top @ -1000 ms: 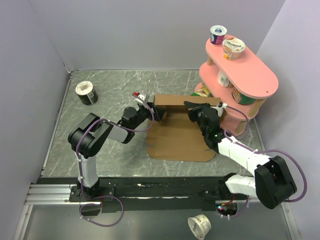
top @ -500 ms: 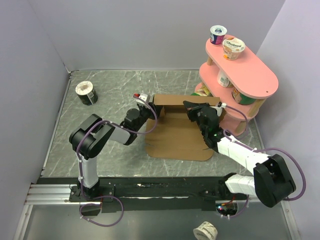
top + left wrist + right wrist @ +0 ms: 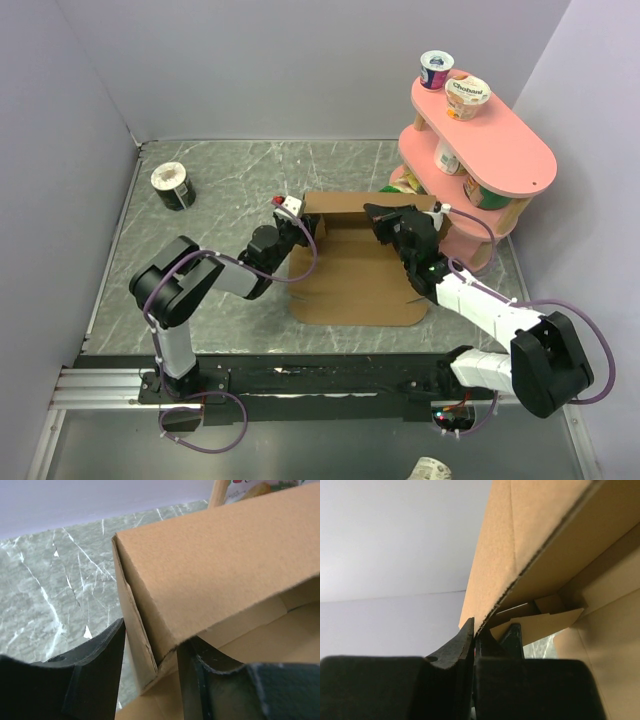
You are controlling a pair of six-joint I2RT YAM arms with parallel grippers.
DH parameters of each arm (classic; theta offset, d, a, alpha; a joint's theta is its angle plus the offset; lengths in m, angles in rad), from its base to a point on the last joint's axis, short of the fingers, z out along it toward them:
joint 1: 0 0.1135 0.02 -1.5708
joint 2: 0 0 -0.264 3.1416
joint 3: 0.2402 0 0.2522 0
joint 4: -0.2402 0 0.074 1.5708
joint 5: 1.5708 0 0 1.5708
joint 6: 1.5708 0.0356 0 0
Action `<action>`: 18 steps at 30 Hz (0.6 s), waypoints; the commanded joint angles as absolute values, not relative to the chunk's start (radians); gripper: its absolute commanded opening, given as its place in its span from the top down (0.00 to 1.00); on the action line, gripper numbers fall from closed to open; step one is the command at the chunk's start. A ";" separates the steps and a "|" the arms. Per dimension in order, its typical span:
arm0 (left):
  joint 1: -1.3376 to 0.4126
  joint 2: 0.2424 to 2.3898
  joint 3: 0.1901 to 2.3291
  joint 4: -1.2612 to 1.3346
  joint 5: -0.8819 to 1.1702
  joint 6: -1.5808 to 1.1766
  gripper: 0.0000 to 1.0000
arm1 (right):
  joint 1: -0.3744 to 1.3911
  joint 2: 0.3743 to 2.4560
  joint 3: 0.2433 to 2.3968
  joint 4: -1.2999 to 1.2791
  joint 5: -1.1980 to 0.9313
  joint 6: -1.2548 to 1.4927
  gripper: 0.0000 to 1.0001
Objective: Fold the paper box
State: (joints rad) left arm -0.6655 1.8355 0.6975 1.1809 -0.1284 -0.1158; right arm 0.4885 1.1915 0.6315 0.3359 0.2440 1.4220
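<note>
Two claws are on the box at once, and that is where trouble can start. The box lies open near the middle of the tabletop, with its back wall raised toward the far edge and its right far corner just beside the pink shelf. My left claw straddles the left far corner of that wall, one finger outside and one inside, jaws part closed. I cannot tell whether they pinch the cardboard or only bracket it. My right claw is closed on the edge of the folded flap near the middle of the wall's length.

If the left claw has no firm hold, I judge the corner may slip out and the wall drop flat. If it squeezes hard, the corrugated edge may crush. If my arms pull unevenly, the flap may tear or crease in the wrong place. Nothing pins the base, so it may slide. My right arm works near the shelf and may knock it and its yogurt cups.

The tabletop looks smooth, grey and marbled. A tub stands near its left far corner. Plain lilac walls close three sides.
</note>
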 commanded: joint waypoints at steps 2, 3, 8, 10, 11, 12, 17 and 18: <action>-0.663 1.781 0.710 1.210 -0.022 -0.025 0.58 | 0.497 1.198 0.649 0.278 0.203 1.355 0.91; -0.663 1.779 0.710 1.194 -0.014 -0.025 0.58 | 0.497 1.198 0.643 0.291 0.196 1.345 0.89; -0.660 1.763 0.693 1.190 0.012 -0.028 0.61 | 0.495 1.183 0.608 0.386 0.195 1.249 0.69; -0.657 1.758 0.689 1.192 0.028 -0.026 0.64 | 0.495 1.169 0.592 0.416 0.196 1.224 0.50; -0.657 1.758 0.686 1.196 0.031 -0.026 0.64 | 0.495 1.164 0.588 0.420 0.199 1.221 0.45; -0.655 1.756 0.684 1.203 0.037 -0.022 0.64 | 0.495 1.163 0.578 0.426 0.202 1.218 0.36; -0.647 1.753 0.693 1.180 0.074 -0.025 0.67 | 0.494 1.157 0.586 0.446 0.189 1.167 0.23; -0.644 1.753 0.696 1.169 0.071 -0.025 0.68 | 0.494 1.158 0.587 0.455 0.175 1.158 0.18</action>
State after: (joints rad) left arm -0.6495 1.7939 0.6903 1.1458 0.0120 -0.0452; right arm 0.4885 1.1915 0.5816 0.3759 0.1925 1.2331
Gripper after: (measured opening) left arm 0.424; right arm 0.760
